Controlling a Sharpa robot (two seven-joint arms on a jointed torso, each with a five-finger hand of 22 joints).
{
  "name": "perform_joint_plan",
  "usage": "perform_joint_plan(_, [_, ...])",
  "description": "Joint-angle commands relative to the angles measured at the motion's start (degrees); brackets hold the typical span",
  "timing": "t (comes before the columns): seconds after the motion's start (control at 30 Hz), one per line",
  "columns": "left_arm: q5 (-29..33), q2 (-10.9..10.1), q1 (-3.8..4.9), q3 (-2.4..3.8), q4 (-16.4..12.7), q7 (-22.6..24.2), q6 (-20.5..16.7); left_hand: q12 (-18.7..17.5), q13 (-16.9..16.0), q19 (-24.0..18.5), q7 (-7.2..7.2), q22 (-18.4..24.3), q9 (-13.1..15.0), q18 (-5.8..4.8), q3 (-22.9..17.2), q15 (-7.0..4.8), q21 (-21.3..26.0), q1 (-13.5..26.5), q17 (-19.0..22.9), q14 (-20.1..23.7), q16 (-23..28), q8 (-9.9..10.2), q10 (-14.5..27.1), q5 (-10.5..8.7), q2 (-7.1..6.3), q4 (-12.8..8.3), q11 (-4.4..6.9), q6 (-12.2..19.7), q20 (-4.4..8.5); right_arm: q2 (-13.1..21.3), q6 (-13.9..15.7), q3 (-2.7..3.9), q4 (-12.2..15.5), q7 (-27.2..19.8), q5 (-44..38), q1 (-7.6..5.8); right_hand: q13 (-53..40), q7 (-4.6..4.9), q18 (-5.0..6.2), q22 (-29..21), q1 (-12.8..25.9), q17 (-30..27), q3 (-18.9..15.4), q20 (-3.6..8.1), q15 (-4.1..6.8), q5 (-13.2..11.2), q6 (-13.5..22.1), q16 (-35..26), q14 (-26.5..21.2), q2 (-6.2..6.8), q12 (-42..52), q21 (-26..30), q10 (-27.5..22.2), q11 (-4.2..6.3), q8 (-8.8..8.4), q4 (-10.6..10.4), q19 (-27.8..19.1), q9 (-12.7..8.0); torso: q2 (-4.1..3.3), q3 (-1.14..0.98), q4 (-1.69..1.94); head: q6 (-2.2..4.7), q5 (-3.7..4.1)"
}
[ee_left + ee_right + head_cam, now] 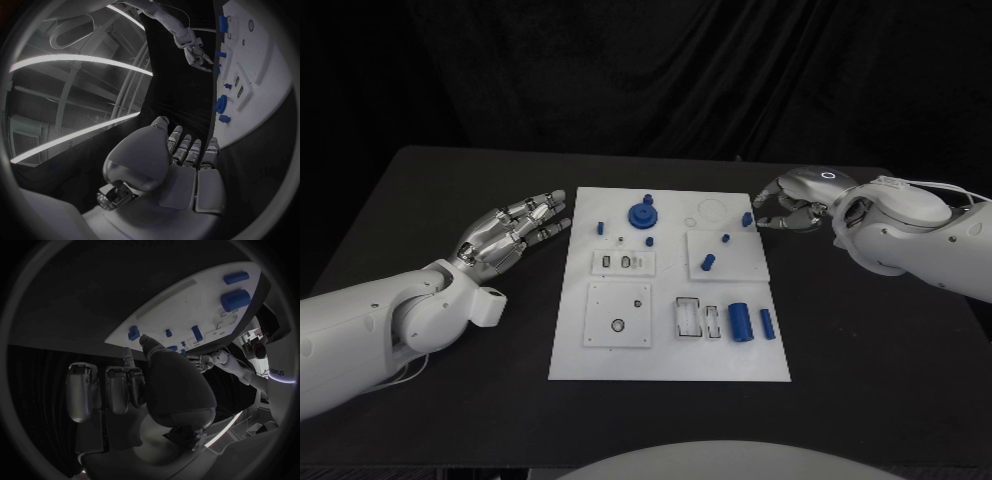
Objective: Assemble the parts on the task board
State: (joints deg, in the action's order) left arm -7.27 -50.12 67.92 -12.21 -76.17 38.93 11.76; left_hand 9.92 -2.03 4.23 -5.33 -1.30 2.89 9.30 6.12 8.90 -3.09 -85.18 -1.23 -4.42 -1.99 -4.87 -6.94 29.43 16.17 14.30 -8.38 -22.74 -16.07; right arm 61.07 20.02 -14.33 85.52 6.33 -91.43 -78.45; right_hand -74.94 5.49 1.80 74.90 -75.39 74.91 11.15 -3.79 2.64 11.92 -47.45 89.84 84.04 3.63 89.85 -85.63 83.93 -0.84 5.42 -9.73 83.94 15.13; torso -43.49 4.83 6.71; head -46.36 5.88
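The white task board [617,355] lies in the middle of the black table. On it are a large round blue part [643,215], small blue pegs [708,262] and two blue cylinders [740,322] near its right side. My left hand [516,228] hovers just left of the board's far half, fingers stretched out and apart, holding nothing. My right hand [783,210] is at the board's far right corner, its fingertips close beside a small blue part [747,218] at the edge. In the right wrist view its thumb [150,347] points at that part [133,333] with nothing held.
White inset plates with slots and holes [619,315] sit on the board's near half. Bare black table [877,360] surrounds the board on all sides, with a black curtain behind.
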Motion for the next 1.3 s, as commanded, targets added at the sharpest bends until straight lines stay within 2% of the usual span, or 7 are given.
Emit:
perform_joint_plan(0.03, [0.08,0.09,-0.1,0.05,-0.14,5.76,0.25,0.1,-0.01,-0.3,-0.26,0.02,0.09,1.16,-0.26,0.16,0.17,-0.35,0.02,0.12,0.3,0.19,0.25,0.29,-0.4,-0.07,-0.03,-0.12,-0.05,-0.47,-0.74,0.03,-0.85,2.25,-0.33,0.5,-15.06,0.04,-0.4,12.98,-0.47,15.09,-0.35,0.17,0.18,-0.7,1.04,0.16,5.96,0.62,0.15,0.45,6.07,0.35,-0.61,-0.26,2.99,-0.21,-0.03,0.0,0.05,-0.07,-0.01])
perform_joint_plan(0.17, [0.08,0.07,-0.17,0.05,-0.16,5.74,0.31,0.1,-0.01,-0.3,-0.26,0.02,0.09,1.16,-0.26,0.16,0.17,-0.35,0.02,0.12,0.3,0.19,0.25,0.29,-0.4,-0.07,-0.03,-0.12,-0.05,-1.15,-0.9,0.03,-1.62,2.68,-0.33,0.81,-15.06,-0.05,-0.36,12.93,-0.66,15.09,-0.59,0.22,0.24,-1.19,1.63,0.16,5.96,0.79,0.15,0.62,6.07,0.42,-0.96,-0.34,2.9,-0.36,-0.03,0.01,0.07,-0.15,-0.02])
perform_joint_plan(0.37, [0.08,-0.02,-0.27,0.05,-0.22,5.73,0.38,0.1,-0.01,-0.3,-0.26,0.02,0.09,1.16,-0.26,0.16,0.17,-0.35,0.02,0.12,0.3,0.19,0.25,0.29,-0.4,-0.07,-0.03,-0.12,-0.05,-1.9,-1.21,0.04,-2.37,3.18,-0.33,0.98,-15.06,-0.22,-0.3,12.88,-0.65,15.09,-1.34,0.34,0.37,-2.98,3.11,0.16,5.96,1.01,0.15,0.88,6.07,0.57,-1.55,-0.91,2.78,-0.68,-0.02,-0.04,-0.12,-0.34,-0.26])
perform_joint_plan(0.5, [0.08,-0.04,-0.3,0.05,-0.22,5.68,0.39,0.1,-0.01,-0.3,-0.26,0.02,0.09,1.16,-0.26,0.16,0.17,-0.35,0.02,0.12,0.3,0.19,0.25,0.29,-0.4,-0.07,-0.03,-0.12,-0.05,-2.24,-1.48,0.04,-2.83,3.39,-0.33,1.03,-15.06,-0.17,-0.3,12.88,-0.51,15.09,-1.55,0.36,0.38,-3.47,3.16,0.16,5.96,0.96,0.15,0.9,6.07,0.55,-1.48,-1.19,2.78,-0.69,0.0,-0.08,-0.01,-0.37,-0.12])
perform_joint_plan(0.6, [0.08,-0.02,-0.32,0.05,-0.16,5.66,0.43,0.1,-0.01,-0.3,-0.26,0.02,0.09,1.16,-0.26,0.16,0.17,-0.35,0.02,0.12,0.3,0.19,0.25,0.29,-0.4,-0.07,-0.03,-0.12,-0.05,-2.49,-1.68,0.04,-3.12,3.49,-0.33,1.05,-15.06,-0.13,-0.3,12.89,-0.45,15.09,-1.6,0.37,0.37,-3.61,3.07,0.16,5.96,0.87,0.15,0.89,6.07,0.53,-1.41,-1.31,2.79,-0.67,0.04,-0.02,0.08,-0.34,-0.03])
perform_joint_plan(0.83, [0.08,0.07,-0.42,0.05,-0.02,5.6,0.61,0.07,0.0,-0.31,-0.25,0.02,0.08,1.15,-0.44,0.19,0.18,-0.33,0.03,0.15,0.32,0.21,0.29,0.36,-0.4,-0.12,-0.05,-0.02,-0.07,-3.47,-1.98,0.05,-3.82,3.38,-0.33,1.09,-15.06,0.09,-0.29,12.88,-0.45,15.09,-1.69,0.33,0.29,-3.59,2.35,0.16,5.96,0.46,0.15,0.97,6.07,0.39,-0.98,-1.64,2.76,-0.5,0.09,0.07,0.03,-0.44,-0.08])
perform_joint_plan(1.3, [0.08,0.0,-0.78,0.05,0.2,5.41,0.84,0.06,0.0,-0.34,-0.26,0.03,0.07,1.15,-0.5,0.2,0.2,-0.32,0.04,0.18,0.33,0.24,0.3,0.36,-0.39,-0.13,-0.07,0.07,-0.07,-5.13,-2.71,0.06,-5.45,3.15,-0.33,1.39,-15.06,0.27,-0.25,12.85,-1.02,15.09,-1.85,0.2,0.13,-2.93,0.59,0.16,5.96,0.09,0.15,1.18,6.07,0.22,-0.08,-1.68,2.68,-0.09,0.08,0.05,0.02,-0.56,-0.11])
